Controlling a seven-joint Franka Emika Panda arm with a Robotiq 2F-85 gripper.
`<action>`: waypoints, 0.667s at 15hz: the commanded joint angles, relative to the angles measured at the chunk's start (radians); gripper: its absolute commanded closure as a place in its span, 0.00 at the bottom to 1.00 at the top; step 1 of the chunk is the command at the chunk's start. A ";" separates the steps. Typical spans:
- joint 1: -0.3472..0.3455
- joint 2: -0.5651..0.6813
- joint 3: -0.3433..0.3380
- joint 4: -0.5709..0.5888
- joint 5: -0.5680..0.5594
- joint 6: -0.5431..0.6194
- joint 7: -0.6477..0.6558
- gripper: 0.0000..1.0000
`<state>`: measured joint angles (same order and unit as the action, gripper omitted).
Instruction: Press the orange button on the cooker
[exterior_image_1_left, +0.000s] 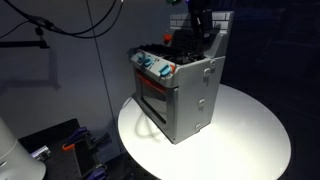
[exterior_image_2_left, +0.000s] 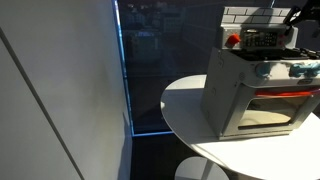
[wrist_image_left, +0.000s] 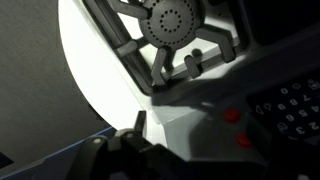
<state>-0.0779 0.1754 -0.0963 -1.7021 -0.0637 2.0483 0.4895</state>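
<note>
Here the black gripper (wrist_image_left: 128, 152), fingers wide open, hovers over the grey boxy toy cooker (exterior_image_1_left: 178, 90) on the round white table (exterior_image_1_left: 250, 130). Its two small orange-red buttons (wrist_image_left: 232, 115) lie close, so drift may press the wrong one.

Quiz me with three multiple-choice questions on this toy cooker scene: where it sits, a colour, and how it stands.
1. The cooker stands on: A a round white table; B the floor; C a shelf.
2. Its side walls are: A green; B grey; C yellow.
3. It is: A tipped on its side; B upside down; C upright.
Answers: 1 A, the white tabletop spreads around its base in both exterior views. 2 B, the lit side panel looks grey. 3 C, the hob faces up.
</note>
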 joint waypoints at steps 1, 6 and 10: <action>0.005 -0.001 -0.011 0.021 0.016 -0.026 0.017 0.00; 0.004 0.010 -0.014 0.031 0.017 -0.023 0.016 0.00; 0.004 0.017 -0.015 0.037 0.018 -0.021 0.016 0.00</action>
<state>-0.0779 0.1768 -0.1023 -1.7021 -0.0637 2.0475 0.4897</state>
